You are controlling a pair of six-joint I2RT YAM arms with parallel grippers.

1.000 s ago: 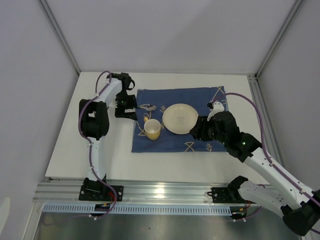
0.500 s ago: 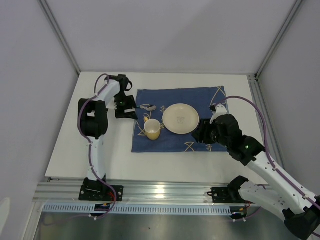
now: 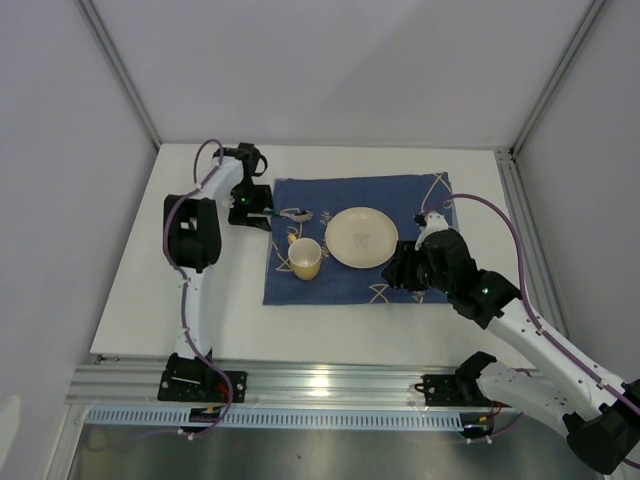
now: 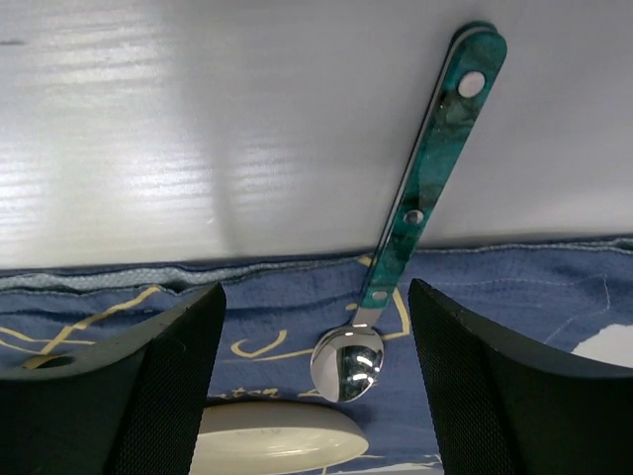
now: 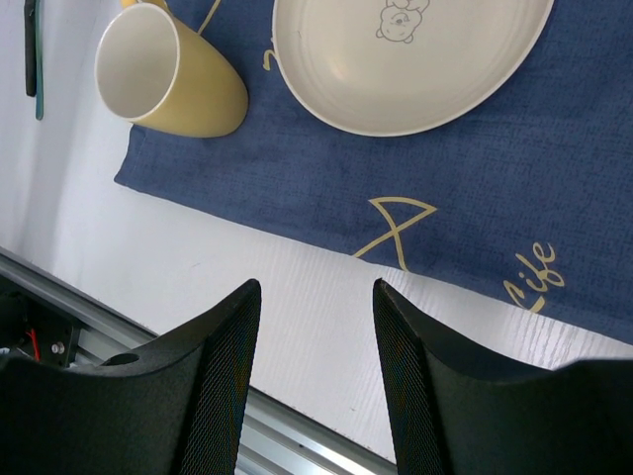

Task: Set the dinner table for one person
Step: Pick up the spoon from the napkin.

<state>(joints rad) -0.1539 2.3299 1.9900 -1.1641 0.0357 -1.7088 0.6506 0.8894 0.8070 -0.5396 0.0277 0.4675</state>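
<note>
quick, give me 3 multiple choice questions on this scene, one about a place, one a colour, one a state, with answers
1. Where does the spoon lie?
A. bowl on the blue cloth, handle out on the white table
B. wholly on the cloth
C. wholly on the table

2. What colour is the mug?
A. red
B. yellow
C. black

3. How is the left gripper?
A. shut on the spoon
B. shut on the mug
C. open, holding nothing

Answers:
1 A: the left wrist view shows the handle crossing the cloth's edge.
2 B: it is yellow in the top and right wrist views.
3 C: its fingers stand apart on either side of the spoon.
</note>
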